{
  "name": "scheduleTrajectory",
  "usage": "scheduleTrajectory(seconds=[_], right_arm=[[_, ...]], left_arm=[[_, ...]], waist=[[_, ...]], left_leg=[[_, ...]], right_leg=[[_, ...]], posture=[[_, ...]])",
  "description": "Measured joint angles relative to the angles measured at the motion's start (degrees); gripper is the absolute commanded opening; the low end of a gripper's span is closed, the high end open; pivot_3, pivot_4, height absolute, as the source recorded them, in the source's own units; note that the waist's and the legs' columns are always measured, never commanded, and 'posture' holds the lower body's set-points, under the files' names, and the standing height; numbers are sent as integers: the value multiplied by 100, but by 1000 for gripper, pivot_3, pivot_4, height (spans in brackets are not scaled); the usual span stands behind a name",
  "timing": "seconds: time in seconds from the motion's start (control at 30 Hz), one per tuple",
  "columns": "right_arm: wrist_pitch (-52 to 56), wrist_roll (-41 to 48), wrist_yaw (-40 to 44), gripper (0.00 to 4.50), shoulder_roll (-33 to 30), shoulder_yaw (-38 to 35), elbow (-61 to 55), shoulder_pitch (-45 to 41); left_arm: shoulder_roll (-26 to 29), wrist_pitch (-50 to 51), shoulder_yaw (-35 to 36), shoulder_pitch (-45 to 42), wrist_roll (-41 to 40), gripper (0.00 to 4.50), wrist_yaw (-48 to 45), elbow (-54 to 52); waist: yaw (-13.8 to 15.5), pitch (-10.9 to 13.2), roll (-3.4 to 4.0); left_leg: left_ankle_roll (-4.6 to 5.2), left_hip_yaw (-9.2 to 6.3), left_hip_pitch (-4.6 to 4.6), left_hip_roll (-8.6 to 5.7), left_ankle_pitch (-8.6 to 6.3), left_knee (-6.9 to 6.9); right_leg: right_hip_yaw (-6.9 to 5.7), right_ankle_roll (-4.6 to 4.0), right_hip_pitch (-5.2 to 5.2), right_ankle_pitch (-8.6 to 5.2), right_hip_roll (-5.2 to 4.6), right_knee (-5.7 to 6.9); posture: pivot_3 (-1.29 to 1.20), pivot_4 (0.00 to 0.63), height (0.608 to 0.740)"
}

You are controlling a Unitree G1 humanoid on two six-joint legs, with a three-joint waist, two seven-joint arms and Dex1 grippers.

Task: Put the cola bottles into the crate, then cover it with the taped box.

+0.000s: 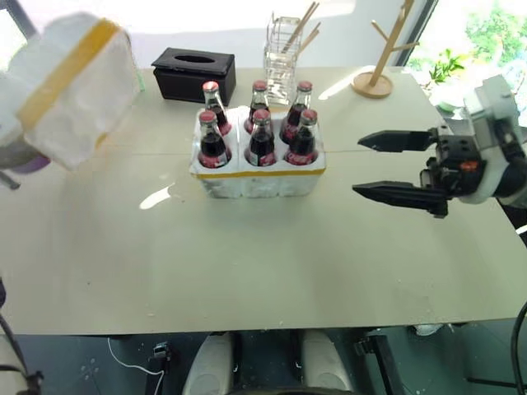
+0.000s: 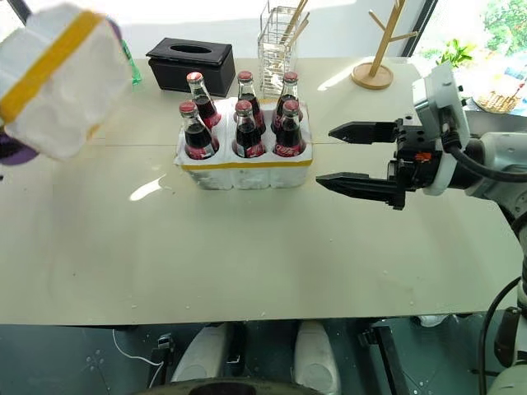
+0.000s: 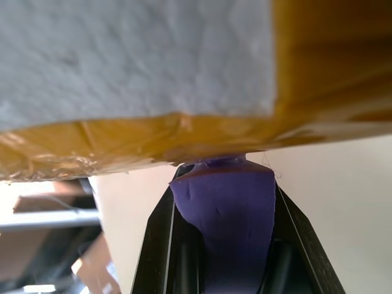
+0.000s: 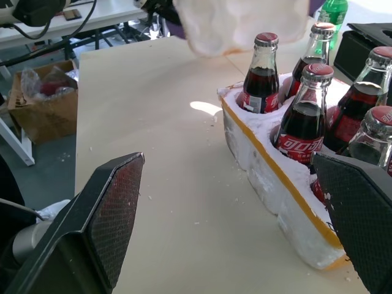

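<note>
The left claw [image 3: 229, 245] is closed tight on a purple tab [image 3: 226, 220] fixed to the taped box [image 1: 70, 86], and holds the box up off the desk [image 1: 247, 263], at the far left, well apart from the crate [image 1: 259, 174]. In the left wrist view the two black fingers [image 3: 156, 245] press the purple tab from both sides, just below the box's yellow tape band.

The right claw [image 2: 350, 156] stands wide open and holds nothing. It points across the desk toward the crate from the right, just beside it without touching.

The crate sits on the desk in the middle, toward the back. All six cola bottles [image 1: 262, 136] stand upright in its wells, in two rows of three. A black tissue box [image 1: 193, 72] stands behind the crate.
</note>
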Motion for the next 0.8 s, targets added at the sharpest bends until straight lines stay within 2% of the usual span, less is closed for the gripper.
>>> scheduleTrajectory(seconds=[0.13,0.27,0.37,0.43,0.6,0.8], right_arm=[[-93,-100,-107,4500,2,2,41,-10],[-128,-112,-109,4500,1,0,66,34],[-129,-107,-94,4500,-33,-36,51,199],[-107,-92,-77,4500,-125,-153,56,363],[-46,14,-188,4500,-190,-489,23,591],[-1,119,-452,4500,-185,-807,-121,916]], left_arm=[[-351,-145,220,66,-386,307,74,-1252],[-928,210,360,462,-710,307,327,-3469],[-1121,448,344,514,-669,307,565,-4642],[-1253,390,169,496,-326,307,923,-5213],[-1319,-410,-626,518,1111,307,1921,-5536],[-1352,-1020,-1012,903,1936,307,2555,-5436]], waist=[[46,0,0],[95,1,-1],[81,1,0],[82,0,1],[84,0,1],[95,0,1]], left_leg=[[0,3,-1,-3,0,1],[-1,0,-5,-2,0,2],[0,3,-5,-4,0,3],[0,4,-4,-4,0,3],[-1,10,5,-5,1,3],[0,9,2,-4,1,3]], right_leg=[[0,2,0,1,-7,0],[1,2,-1,2,-7,-1],[2,4,-1,3,-5,0],[2,4,-2,3,-3,-1],[5,4,2,3,-1,-3],[5,4,2,3,-1,-3]], posture=[[0,150,740],[0,150,740],[0,150,740],[0,150,740],[0,150,740],[0,150,740]])
